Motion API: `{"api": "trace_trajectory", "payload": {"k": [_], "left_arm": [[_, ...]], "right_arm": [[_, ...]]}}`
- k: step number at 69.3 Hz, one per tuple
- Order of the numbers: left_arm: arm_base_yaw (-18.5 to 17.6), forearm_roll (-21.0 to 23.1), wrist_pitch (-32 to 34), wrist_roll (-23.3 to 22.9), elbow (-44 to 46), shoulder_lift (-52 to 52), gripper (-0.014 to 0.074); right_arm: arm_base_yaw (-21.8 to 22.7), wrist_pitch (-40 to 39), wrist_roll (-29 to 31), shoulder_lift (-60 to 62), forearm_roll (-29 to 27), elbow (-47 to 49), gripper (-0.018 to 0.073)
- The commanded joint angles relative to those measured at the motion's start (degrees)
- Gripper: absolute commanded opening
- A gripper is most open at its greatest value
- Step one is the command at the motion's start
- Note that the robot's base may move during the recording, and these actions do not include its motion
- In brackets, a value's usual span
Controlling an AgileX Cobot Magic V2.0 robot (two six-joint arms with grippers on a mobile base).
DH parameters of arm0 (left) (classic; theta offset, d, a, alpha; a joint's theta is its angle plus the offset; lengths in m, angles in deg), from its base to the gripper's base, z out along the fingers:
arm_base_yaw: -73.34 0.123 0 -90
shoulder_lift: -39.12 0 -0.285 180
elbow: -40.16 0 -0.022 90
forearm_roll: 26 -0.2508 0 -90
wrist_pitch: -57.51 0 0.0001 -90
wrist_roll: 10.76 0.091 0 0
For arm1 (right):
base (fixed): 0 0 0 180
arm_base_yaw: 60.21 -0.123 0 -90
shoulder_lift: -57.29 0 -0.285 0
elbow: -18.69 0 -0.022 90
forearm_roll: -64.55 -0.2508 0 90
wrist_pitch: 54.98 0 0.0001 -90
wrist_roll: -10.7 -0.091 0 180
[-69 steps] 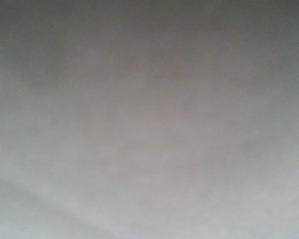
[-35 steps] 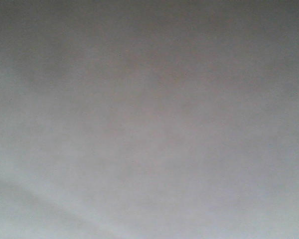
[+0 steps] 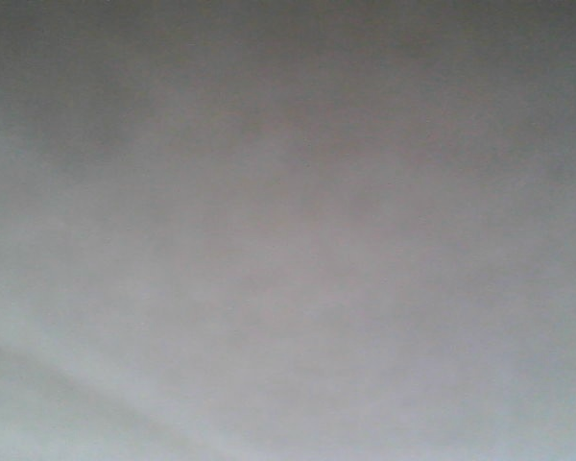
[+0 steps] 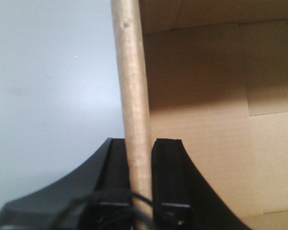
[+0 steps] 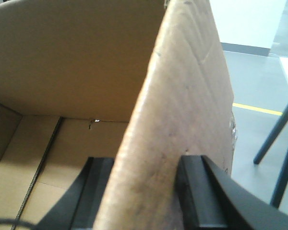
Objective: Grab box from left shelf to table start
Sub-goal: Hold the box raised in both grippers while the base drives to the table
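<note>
Your left gripper (image 4: 140,143) and right gripper (image 5: 146,163) each clamp a wall of the brown corrugated cardboard box (image 4: 201,120); the front view is unchanged, so the carry seems steady.

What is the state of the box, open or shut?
Open. The left pincer and the right pincer each clamp a bare wall edge of the box, and both wrist views see its inside.

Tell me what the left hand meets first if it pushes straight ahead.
The left hand is clamped on the box wall, so pushing on probably just slides it deeper along that cardboard.
</note>
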Motion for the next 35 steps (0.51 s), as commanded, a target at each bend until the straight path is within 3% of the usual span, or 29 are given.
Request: {"api": "trace_trajectory", "payload": {"k": [1, 35], "left_arm": [[-0.08, -3.45, -3.17, 1.70, 0.11, 0.80, -0.0100], [-0.08, -2.40, -3.17, 1.70, 0.11, 0.80, -0.0100]], "right_arm": [[-0.03, -5.26, 1.58, -0.24, -0.71, 1.71, 0.0057], [-0.03, -5.26, 1.58, -0.24, -0.71, 1.71, 0.0057]]}}
